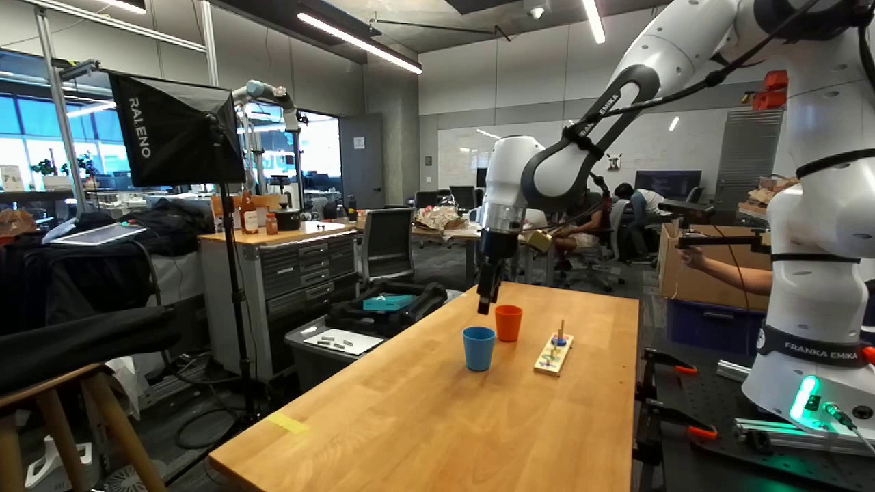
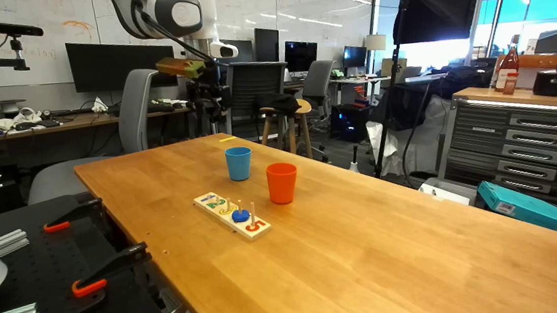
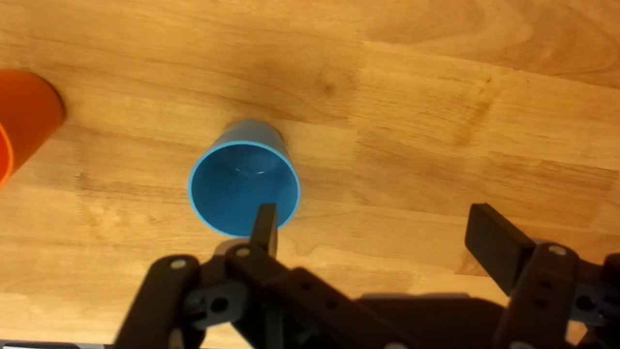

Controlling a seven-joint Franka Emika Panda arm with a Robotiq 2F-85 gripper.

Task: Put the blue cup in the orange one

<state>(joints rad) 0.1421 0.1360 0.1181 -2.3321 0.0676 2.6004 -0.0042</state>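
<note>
Wooden tabletop [image 2: 394, 247] bearing two upright cups, close together but not touching: the blue cup [image 1: 478, 351] and the orange cup [image 2: 282, 185]. The gripper [image 3: 373, 218] hangs above, its fingers spread and empty; in the wrist view one of them covers part of the blue rim. Step in hand, as judged: approach to the blue cup. Next, the gap should probably shift sideways until it straddles that cup, before descent and grasp.
</note>
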